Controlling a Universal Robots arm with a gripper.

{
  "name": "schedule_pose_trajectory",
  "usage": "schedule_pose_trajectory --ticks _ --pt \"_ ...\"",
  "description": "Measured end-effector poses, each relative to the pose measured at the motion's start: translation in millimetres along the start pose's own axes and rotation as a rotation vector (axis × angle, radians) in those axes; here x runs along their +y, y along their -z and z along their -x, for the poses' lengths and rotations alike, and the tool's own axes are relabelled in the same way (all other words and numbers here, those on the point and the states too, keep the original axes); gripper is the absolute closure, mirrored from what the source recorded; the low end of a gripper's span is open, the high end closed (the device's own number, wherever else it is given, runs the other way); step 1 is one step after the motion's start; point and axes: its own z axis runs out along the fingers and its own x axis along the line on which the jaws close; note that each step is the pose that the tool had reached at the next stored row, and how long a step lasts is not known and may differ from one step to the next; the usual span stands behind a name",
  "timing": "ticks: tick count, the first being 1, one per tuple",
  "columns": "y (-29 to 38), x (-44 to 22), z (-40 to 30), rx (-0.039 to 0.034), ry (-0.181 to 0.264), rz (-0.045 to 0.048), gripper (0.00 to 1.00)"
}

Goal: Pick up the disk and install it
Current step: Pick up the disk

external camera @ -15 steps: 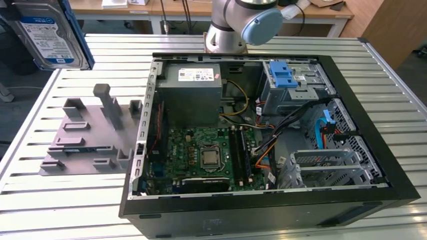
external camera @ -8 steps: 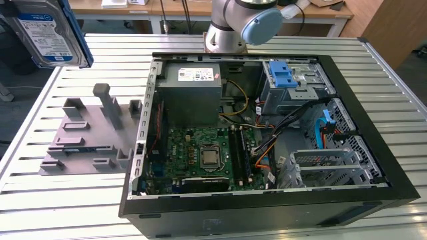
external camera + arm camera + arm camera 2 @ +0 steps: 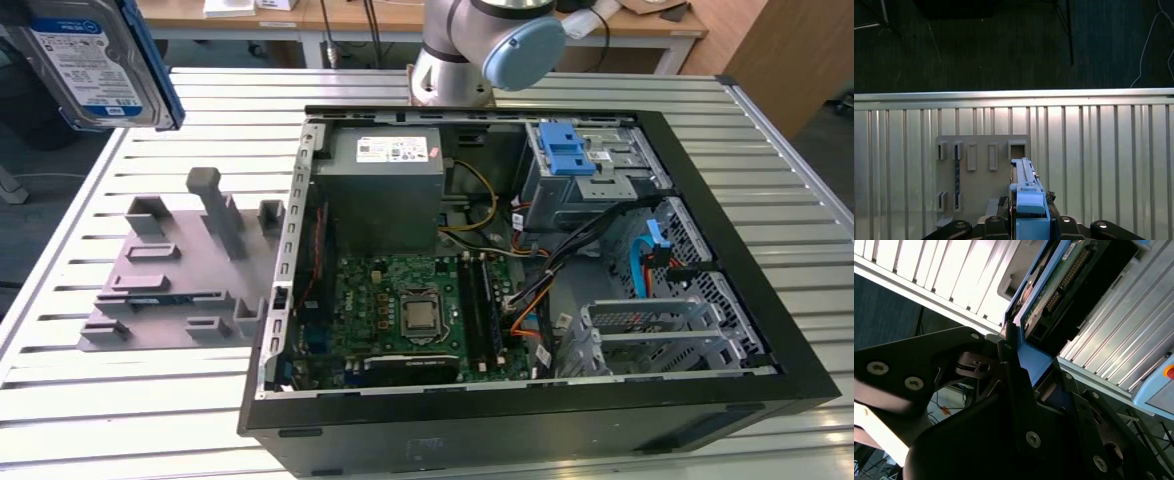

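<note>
Slatted metal table [image 3: 134,420] spreads below. At the exterior view's far left the disk [image 3: 94,65] hangs high above it, clamped edgewise in the pincer [image 3: 1029,216]. Rightward sit a grey holder block [image 3: 174,270], then an open computer case [image 3: 534,430].

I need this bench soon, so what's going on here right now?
The arm's claw is shut on the disk and holds it in the air over the slatted table, above the grey holder. That is off to the exterior view's left of the open computer case. The disk is not yet in the case.
</note>
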Motion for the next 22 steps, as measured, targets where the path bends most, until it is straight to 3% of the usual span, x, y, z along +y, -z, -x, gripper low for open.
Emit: schedule_pose_trajectory --ticks 5,15,22 --pt "4.0 0.0 0.0 0.0000 0.000 -0.0001 0.63" --pt "4.1 -0.1 0.1 0.0000 0.000 -0.0004 0.63" --pt "4.0 -4.9 0.2 0.0000 0.000 -0.0005 0.63"
